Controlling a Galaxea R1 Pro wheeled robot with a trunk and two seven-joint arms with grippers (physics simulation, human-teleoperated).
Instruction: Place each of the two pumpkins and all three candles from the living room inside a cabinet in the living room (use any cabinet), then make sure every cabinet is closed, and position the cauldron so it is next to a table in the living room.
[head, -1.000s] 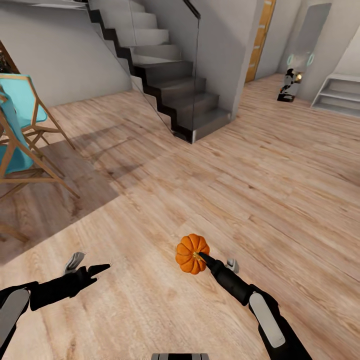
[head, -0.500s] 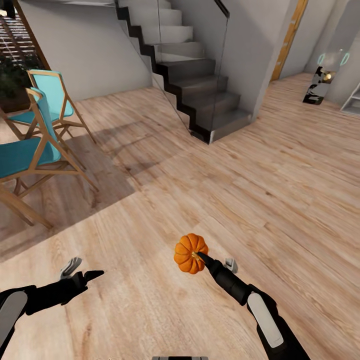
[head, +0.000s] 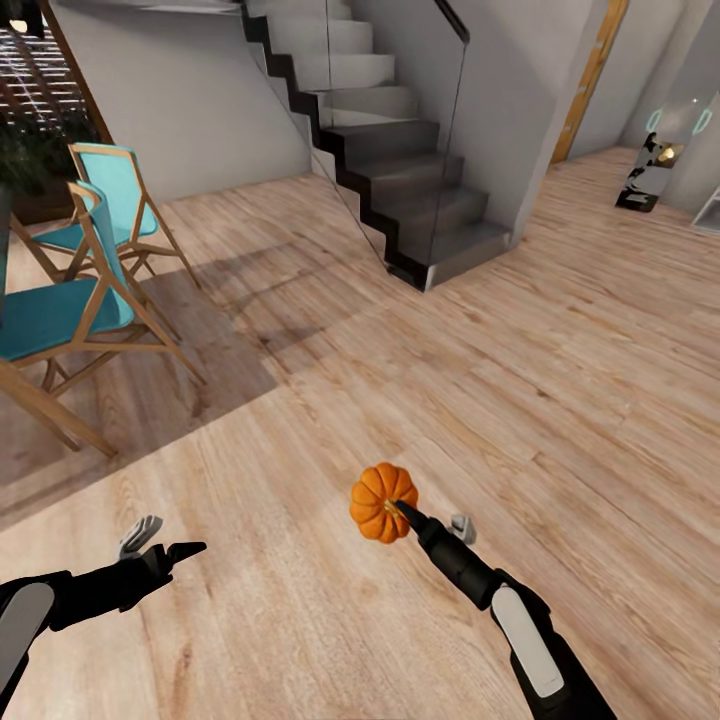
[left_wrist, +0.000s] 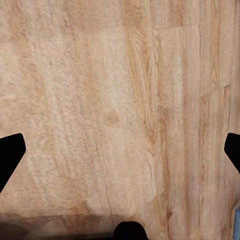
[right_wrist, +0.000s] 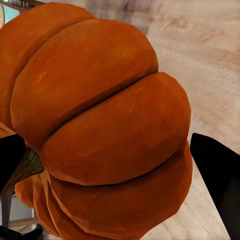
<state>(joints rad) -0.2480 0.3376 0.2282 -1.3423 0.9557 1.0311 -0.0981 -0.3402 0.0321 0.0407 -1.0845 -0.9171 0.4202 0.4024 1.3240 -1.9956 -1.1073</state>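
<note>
The right gripper (head: 405, 512) was closed on the pumpkin (head: 383, 502), holding it clear of the wood floor (head: 560, 400). In the right wrist view the pumpkin (right_wrist: 105, 130) sat between the two dark fingertips (right_wrist: 217, 170), its ribbed side toward the camera and its stem near one fingertip. Carrying the load low and ahead of the trunk probably kept it in sight of the head camera during travel.

The left gripper (head: 160, 545) hung empty, with its jaws spread. In the left wrist view its fingertips (left_wrist: 10, 155) stood at opposite edges of the picture, with bare floorboards (left_wrist: 120, 110) between them. Held open in this way, it was judged ready for a later pick or a drawer pull.

Taking the staircase (head: 400, 170) as the landmark: the pumpkin was well in front of its lowest step, on the robot's side. Two turquoise chairs (head: 70, 290) with wooden frames stood well to the left of the staircase. A doorway with a wooden frame (head: 590, 80) lay just to its right.

The step in hand was judged to be transport of the pumpkin toward a cabinet. The main risk was slippage from the narrow fingertip grip during base motion.
</note>
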